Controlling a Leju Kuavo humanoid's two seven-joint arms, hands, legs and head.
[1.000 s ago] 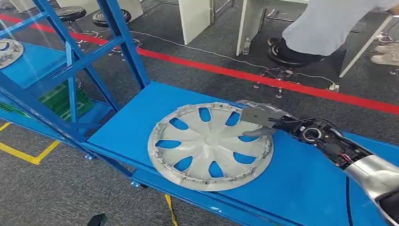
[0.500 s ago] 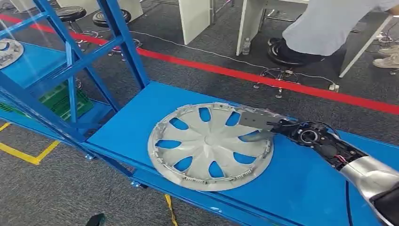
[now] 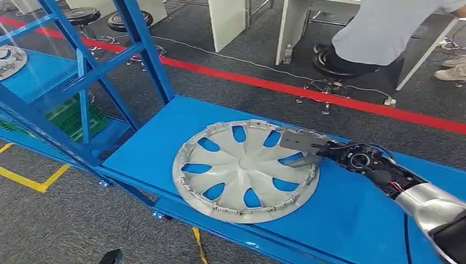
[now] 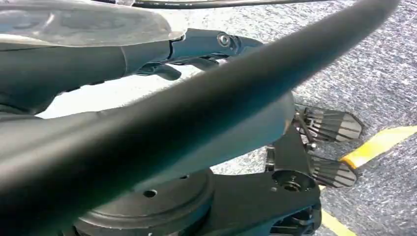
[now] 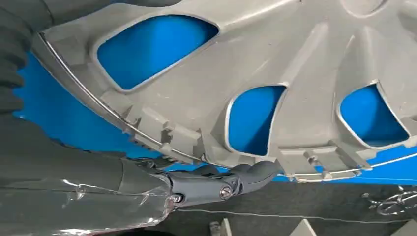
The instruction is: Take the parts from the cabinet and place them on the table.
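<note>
Right hand (image 3: pixel 301 146), seen from the head camera, rests on the far right rim of the round silver plastic wheel cover (image 3: pixel 245 169), which lies flat on the blue metal table (image 3: pixel 340 214); whether it grips the rim cannot be told. From the right wrist, its dark fingers (image 5: pixel 246 174) lie along the cover's edge (image 5: pixel 275 73). From the left wrist, the left hand (image 4: pixel 196 46) hangs above grey carpet (image 4: pixel 373 73), fingers curled, holding nothing.

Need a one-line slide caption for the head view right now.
Right hand is at the rim of a silver hubcap lying on the blue shelf.
</note>
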